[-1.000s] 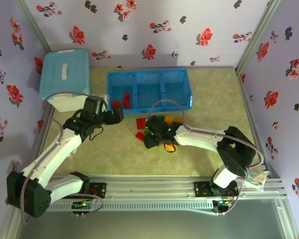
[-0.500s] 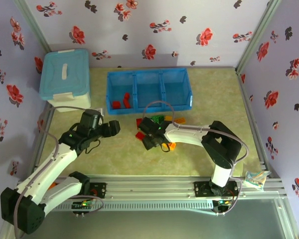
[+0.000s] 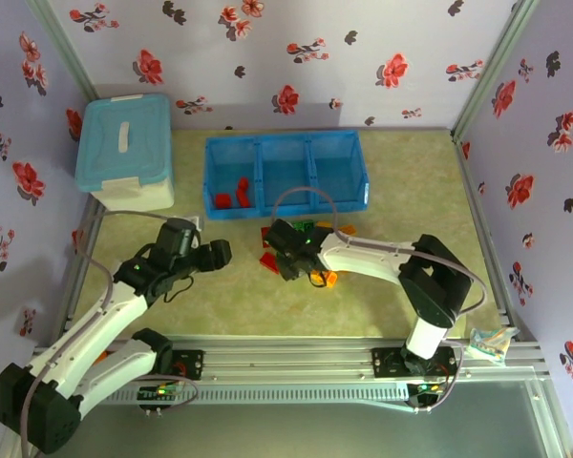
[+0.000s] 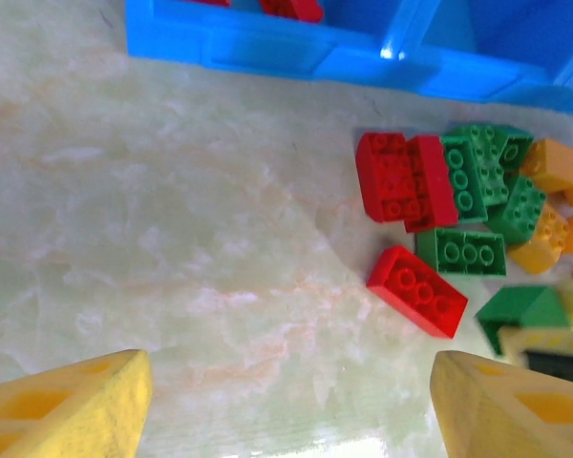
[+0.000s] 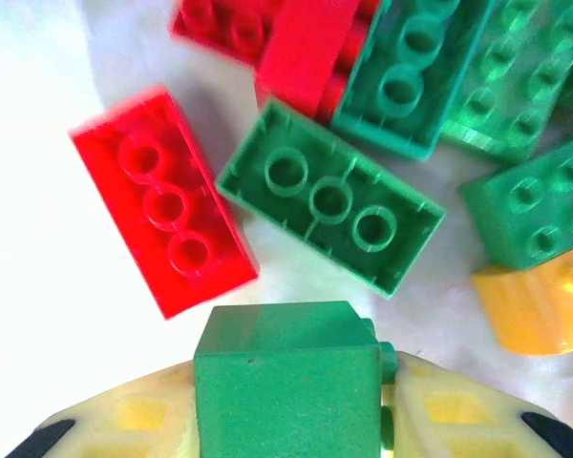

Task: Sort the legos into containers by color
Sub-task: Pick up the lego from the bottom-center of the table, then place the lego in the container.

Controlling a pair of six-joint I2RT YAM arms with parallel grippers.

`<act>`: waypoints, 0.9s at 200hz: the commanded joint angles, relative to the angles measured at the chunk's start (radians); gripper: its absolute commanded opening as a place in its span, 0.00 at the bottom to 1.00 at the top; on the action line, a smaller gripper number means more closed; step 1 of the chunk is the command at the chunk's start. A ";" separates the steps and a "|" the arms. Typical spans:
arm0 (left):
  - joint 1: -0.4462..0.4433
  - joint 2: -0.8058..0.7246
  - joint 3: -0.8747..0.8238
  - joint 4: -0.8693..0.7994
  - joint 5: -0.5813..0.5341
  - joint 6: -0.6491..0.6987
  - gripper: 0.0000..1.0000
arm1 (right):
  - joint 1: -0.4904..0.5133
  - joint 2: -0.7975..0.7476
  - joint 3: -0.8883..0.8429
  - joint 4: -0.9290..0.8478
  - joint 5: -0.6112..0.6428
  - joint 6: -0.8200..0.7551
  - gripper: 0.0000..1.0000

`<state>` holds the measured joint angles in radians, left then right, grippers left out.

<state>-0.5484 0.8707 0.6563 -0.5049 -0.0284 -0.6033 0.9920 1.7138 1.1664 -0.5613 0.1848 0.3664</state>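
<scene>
The pale green marbled counter (image 3: 401, 191) carries a bright blue three-compartment tray (image 3: 344, 202) near its far edge. A pale blue lidded storage box (image 3: 124, 143) stands in its far left corner. Just in front of the tray, the legos (image 4: 458, 205) lie clustered: red, green and orange-yellow bricks, many touching. One red brick (image 4: 416, 291) lies at the cluster's near side, underside up, just beside a green brick (image 4: 461, 253).

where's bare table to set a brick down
Bare table left of the brick pile, toward the left end effector, and right of the blue tray. Crowded at the pile, where the right end effector grips a green brick.
</scene>
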 commanded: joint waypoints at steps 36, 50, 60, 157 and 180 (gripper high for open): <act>-0.111 -0.020 -0.069 -0.007 -0.079 -0.068 0.76 | -0.130 0.011 0.252 -0.111 0.040 -0.106 0.32; -0.139 -0.029 -0.087 0.002 -0.086 -0.087 0.76 | -0.179 0.047 0.313 -0.122 0.011 -0.110 0.32; -0.156 -0.030 -0.097 0.006 -0.092 -0.098 0.75 | -0.207 0.085 0.360 -0.137 -0.003 -0.120 0.32; -0.283 -0.026 -0.106 0.005 -0.153 -0.135 0.74 | -0.335 0.431 0.779 -0.261 -0.064 -0.138 0.35; -0.288 -0.024 -0.104 0.007 -0.154 -0.134 0.74 | -0.336 0.446 0.799 -0.266 -0.053 -0.136 0.43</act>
<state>-0.8261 0.8547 0.5533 -0.5014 -0.1547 -0.7223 0.6540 2.1521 1.9137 -0.7795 0.1337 0.2417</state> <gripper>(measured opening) 0.745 0.399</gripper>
